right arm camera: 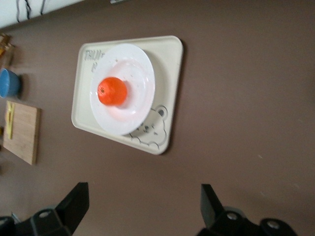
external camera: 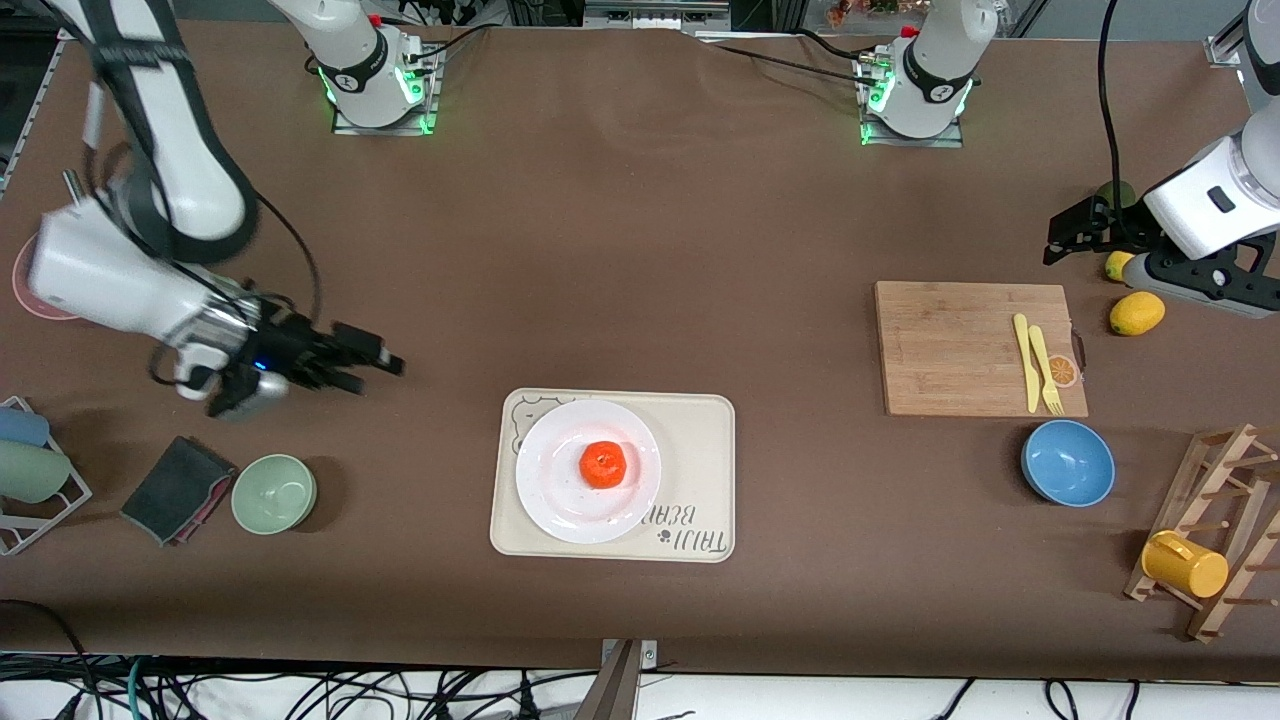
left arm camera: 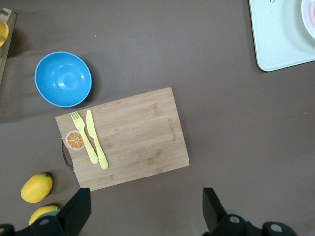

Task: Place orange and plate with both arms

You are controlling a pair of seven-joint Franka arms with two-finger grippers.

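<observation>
orange (external camera: 603, 465): sitting mid-plate, nobody's touching it
plate (external camera: 560, 500): on the bear tray (external camera: 700, 480), near the front camera
right gripper (external camera: 375, 370): over bare table toward its own end, fingers spread, empty
left gripper (external camera: 1062, 240): up near the lemons (external camera: 1136, 312), fingers apart, empty
step: looks done to me, both arms clear
next: probably just park

2 arms, both up off table, holding nothing | R gripper (external camera: 375, 365): jaws spread wide, wrist tilted w/ fingers (right arm camera: 74, 204) pointing mostly down toward table middle, forearm bent down from base | L gripper (external camera: 1065, 235): jaws wide apart, fingers (left arm camera: 78, 209) empty, wrist upright, pointing almost straight down
</observation>
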